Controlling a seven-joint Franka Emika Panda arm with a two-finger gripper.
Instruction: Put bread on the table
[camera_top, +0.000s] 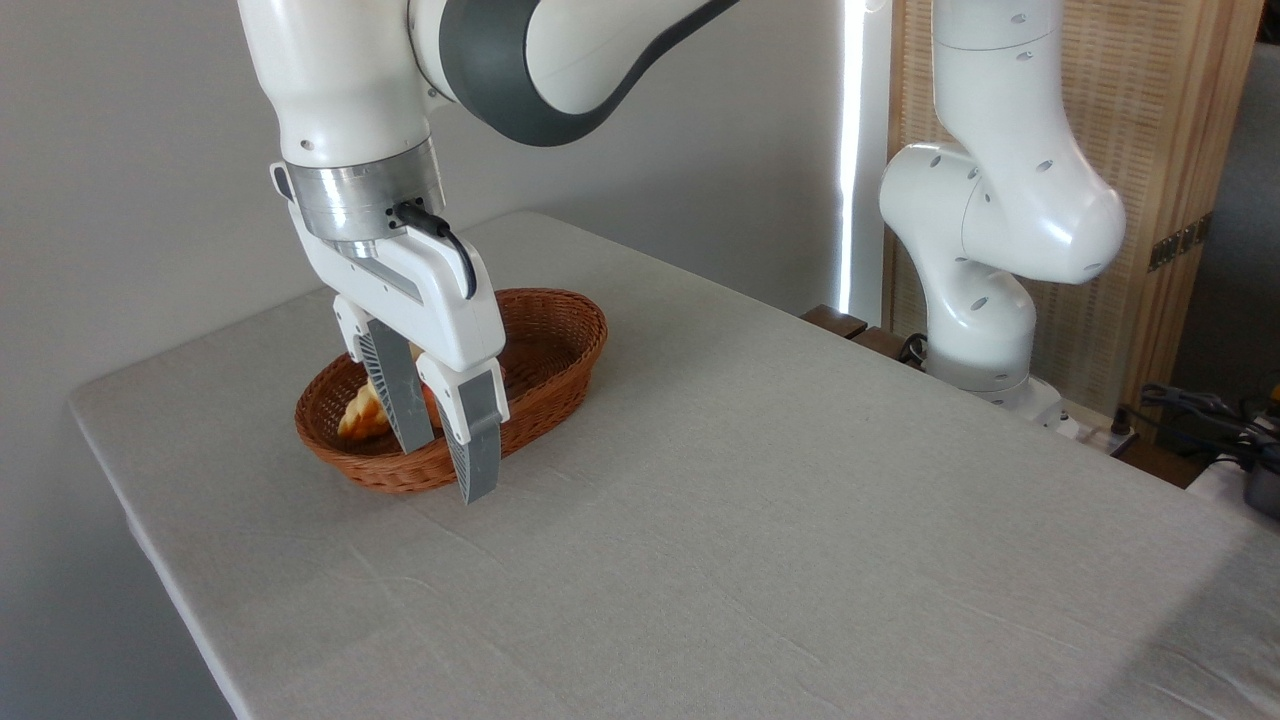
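Camera view showed the gripper (447, 468) hanging over the near rim of the wicker basket (560, 350), its two grey fingers (474, 440) spread apart and pinching nothing. Behind them the bread (362, 412) lay inside the basket, partly hidden; whether a finger touched it could not be told. Grey cloth covered the table (760, 520).

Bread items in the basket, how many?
2 visible: the bread at the basket's left end, and an orange-brown bun behind the pincer fingers. More may be hidden.
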